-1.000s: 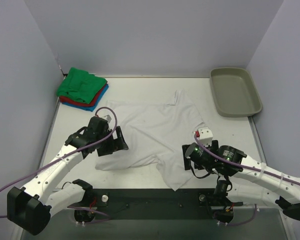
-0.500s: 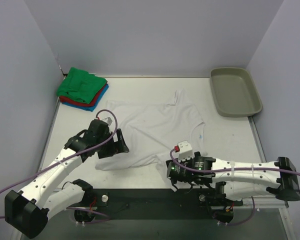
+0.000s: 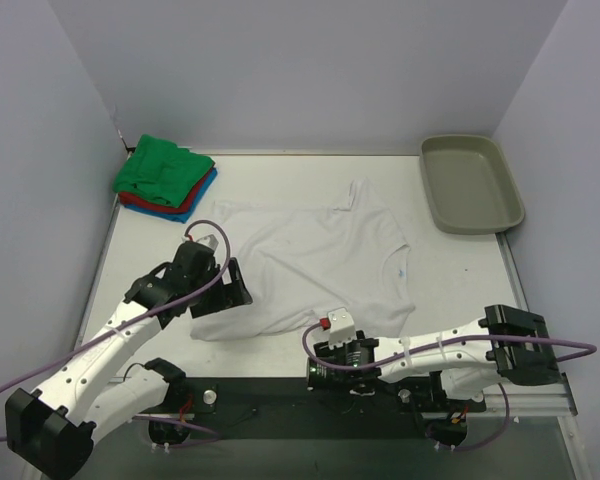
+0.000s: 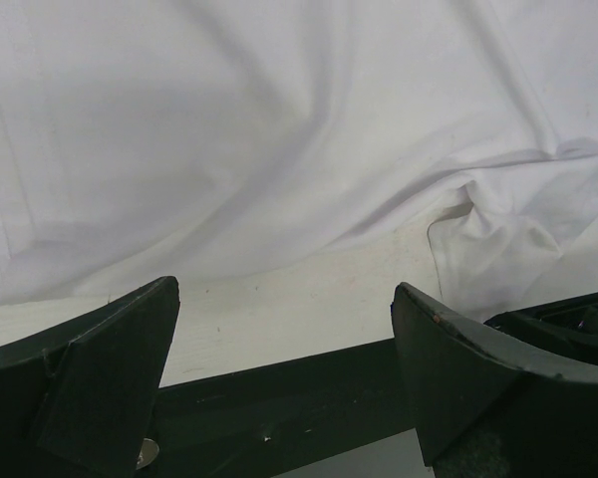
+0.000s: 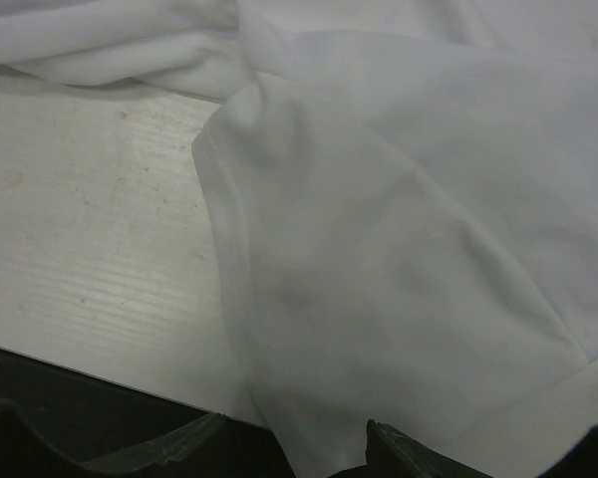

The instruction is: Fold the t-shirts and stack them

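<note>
The white tee (image 3: 310, 260) lies opened out in the middle of the worktop (image 3: 460, 275), rumpled, with soft ridges running across it and its near-left edge bunched. It is not folded at all yet. A hemmed flap (image 5: 379, 299), a sleeve I think, sits at its near edge, thin enough that the worktop shows faintly through it.

In the last second I swung my right arm from the tee's right side round to that near edge. My right claw (image 5: 291, 456) now has the flap lying between its fingertips. The jaws were spread wide a moment ago and have drawn in, but they stand apart and are not yet pinching cloth. I take that as setting up the first fold, so the task is barely begun.

My left claw (image 4: 284, 339) has hardly moved. It hangs fully open over the tee's left edge, holding nothing.

The folded stack (image 3: 165, 178), green on red on blue, waits in the far-left corner, only a small gap from the tee, and the grey tray (image 3: 470, 185) sits in the far-right corner
</note>
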Action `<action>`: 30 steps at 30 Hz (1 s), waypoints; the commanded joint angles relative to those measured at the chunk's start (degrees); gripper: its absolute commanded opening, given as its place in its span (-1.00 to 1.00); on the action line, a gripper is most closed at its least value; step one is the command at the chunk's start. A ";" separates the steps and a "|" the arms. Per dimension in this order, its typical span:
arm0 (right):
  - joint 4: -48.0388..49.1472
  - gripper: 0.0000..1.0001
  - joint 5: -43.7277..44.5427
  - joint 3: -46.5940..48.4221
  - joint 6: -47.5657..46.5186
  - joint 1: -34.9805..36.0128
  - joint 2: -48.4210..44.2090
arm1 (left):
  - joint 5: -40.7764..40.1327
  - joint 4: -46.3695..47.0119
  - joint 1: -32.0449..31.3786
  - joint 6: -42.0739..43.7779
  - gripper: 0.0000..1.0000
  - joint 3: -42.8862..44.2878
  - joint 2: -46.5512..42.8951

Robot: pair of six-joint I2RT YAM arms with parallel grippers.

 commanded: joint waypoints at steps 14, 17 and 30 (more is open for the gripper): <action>2.51 -0.46 0.33 -4.86 8.19 3.34 1.51 | -2.87 -1.19 -0.04 -1.38 0.95 0.19 -1.60; 2.60 -0.51 0.16 -5.56 8.54 3.34 1.42 | -4.80 -2.33 -0.03 -1.64 0.95 0.81 -1.86; 1.90 -1.00 -1.95 -11.89 12.23 4.12 -4.10 | -6.65 -6.72 0.49 -2.69 0.95 1.34 -3.53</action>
